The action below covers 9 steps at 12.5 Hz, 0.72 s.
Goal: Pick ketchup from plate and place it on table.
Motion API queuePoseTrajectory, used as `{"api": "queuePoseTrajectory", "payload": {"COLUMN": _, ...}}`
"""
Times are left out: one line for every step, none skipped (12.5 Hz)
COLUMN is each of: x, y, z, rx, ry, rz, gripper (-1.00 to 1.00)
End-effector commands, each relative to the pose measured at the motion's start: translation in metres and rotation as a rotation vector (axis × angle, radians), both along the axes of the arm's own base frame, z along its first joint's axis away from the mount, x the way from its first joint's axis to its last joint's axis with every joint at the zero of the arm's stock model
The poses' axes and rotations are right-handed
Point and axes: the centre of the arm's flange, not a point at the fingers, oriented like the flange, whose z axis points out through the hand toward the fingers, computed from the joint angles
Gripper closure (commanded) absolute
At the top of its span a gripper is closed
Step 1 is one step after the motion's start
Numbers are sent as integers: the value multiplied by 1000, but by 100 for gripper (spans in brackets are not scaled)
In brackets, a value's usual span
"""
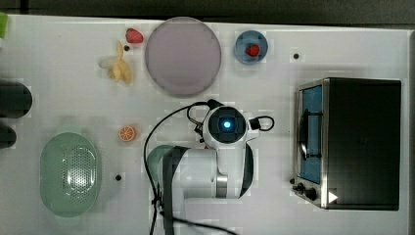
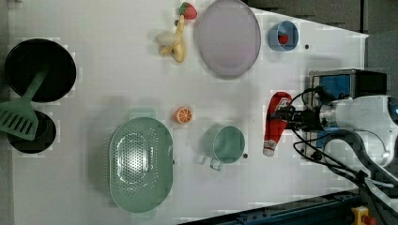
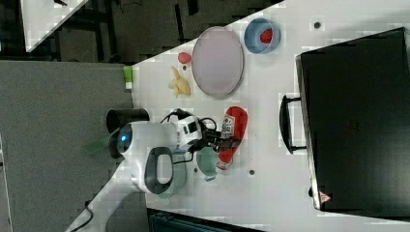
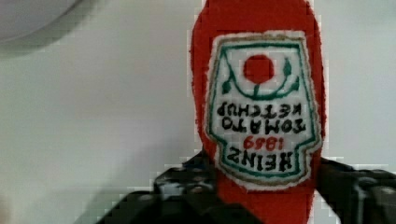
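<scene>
The ketchup point(image 2: 271, 136), a slender red bottle with a white label, is held above the white table point(image 2: 117, 84), off the plate. It is between the green mug and the toaster oven. My gripper point(image 2: 283, 117) reaches in from the left view's right and sits across the bottle's middle. In the wrist view the two black jaws press against both sides of the ketchup point(image 4: 261, 93), below its label. The right view shows the ketchup point(image 3: 237, 121) in my gripper point(image 3: 226, 137), just below the plate point(image 3: 217, 55). The lilac plate point(image 1: 182, 56) is bare.
A green mug point(image 2: 225, 144) stands close beside the bottle. The toaster oven point(image 1: 352, 142) is on the other side. A blue bowl point(image 1: 251, 47) holds a strawberry. A banana point(image 1: 120, 68), an orange slice point(image 1: 127, 133) and a green colander point(image 1: 70, 175) lie further off.
</scene>
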Motion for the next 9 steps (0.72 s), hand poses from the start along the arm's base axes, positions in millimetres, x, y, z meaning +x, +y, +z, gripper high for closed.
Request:
{"api": "queuePoseTrajectory", "payload": {"x": 7, "y": -5, "z": 1, "rx": -8, "ry": -64, "rz": -58, "gripper": -86}}
{"api": "queuePoseTrajectory", "payload": {"x": 11, "y": -5, "z": 10, "rx": -11, "ry": -72, "rz": -67, "gripper": -100}}
{"api": "queuePoseTrajectory", "payload": {"x": 16, "y": -5, "z": 24, "rx": -15, "ry": -67, "rz": -91, "gripper": -100}}
{"api": "queuePoseTrajectory", "payload": {"x": 21, "y": -5, "z": 42, "rx": -21, "ry": -59, "rz": -126, "gripper": -100}}
{"api": "queuePoseTrajectory", "payload": {"x": 28, "y": -5, "z": 66, "rx": -29, "ry": -57, "rz": -153, "gripper": -100}}
{"api": "queuePoseTrajectory", "payload": {"x": 35, "y": -4, "z": 94, "rx": -35, "ry": -64, "rz": -160, "gripper": -100}}
{"api": "queuePoseTrajectory", "payload": {"x": 42, "y": -4, "z": 126, "rx": -40, "ry": -85, "rz": -166, "gripper": -100}}
{"api": "queuePoseTrajectory", "payload": {"x": 52, "y": -4, "z": 161, "rx": -41, "ry": -134, "rz": -200, "gripper": -100}}
{"api": "queuePoseTrajectory", "payload": {"x": 59, "y": -4, "z": 193, "rx": -43, "ry": -177, "rz": -249, "gripper": -100}}
